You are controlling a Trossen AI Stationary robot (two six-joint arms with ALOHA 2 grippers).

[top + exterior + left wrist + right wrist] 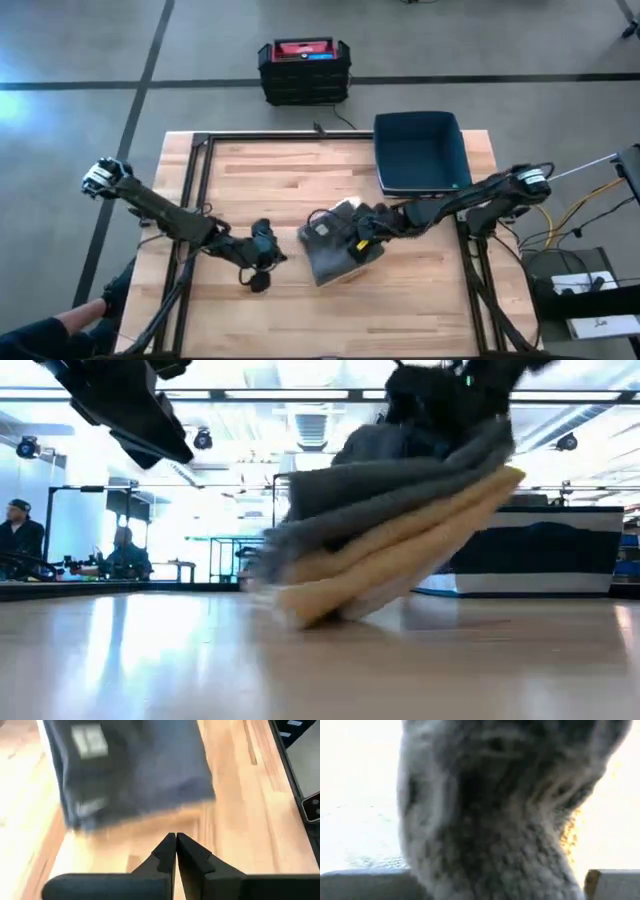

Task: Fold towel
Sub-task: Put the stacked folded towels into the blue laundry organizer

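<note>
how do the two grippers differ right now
The left gripper is shut on nothing, beside the towel; the right gripper is on the towel, lifting one side. The left hangs over bare table; the right wrist view is filled with grey cloth. Both are dark, two-fingered.

Legible text: none.
Pale tag on towel [131, 769] blurred; red box [303, 51] lid label unreadable.

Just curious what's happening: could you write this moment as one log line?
Towel: folded, one side lifted | right tool: shut on towel | left tool: shut, empty, beside towel | bin: behind
</note>
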